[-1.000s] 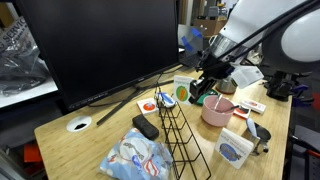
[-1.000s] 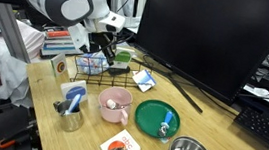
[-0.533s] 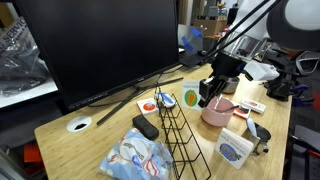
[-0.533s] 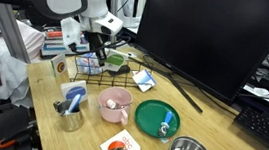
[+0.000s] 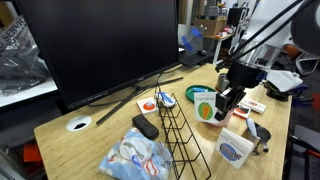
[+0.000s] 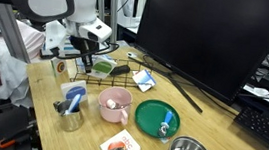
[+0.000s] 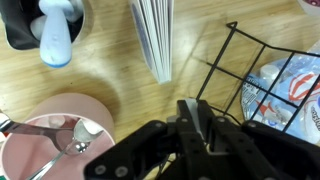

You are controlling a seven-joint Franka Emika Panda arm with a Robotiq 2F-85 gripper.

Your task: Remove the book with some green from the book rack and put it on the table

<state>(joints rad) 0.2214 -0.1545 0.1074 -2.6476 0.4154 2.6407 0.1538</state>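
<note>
In an exterior view the gripper [image 5: 219,107] is clamped on the book with some green [image 5: 203,104], holding it just outside the book rack [image 5: 180,135] and above the table [image 5: 95,135]. In an exterior view the pink bowl [image 6: 118,116], at the book's five o'clock, contains a spoon [image 6: 111,103]. In the wrist view that bowl sits at eight o'clock, so letting go here would drop the book beside it.

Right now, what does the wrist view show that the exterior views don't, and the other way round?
Wrist view only: the book with some green seen edge-on, pale pages only. Exterior views only: its green cover, the monitor and the green plate. Both: the gripper shut on the book, the book rack, the pink bowl and the table.
</note>
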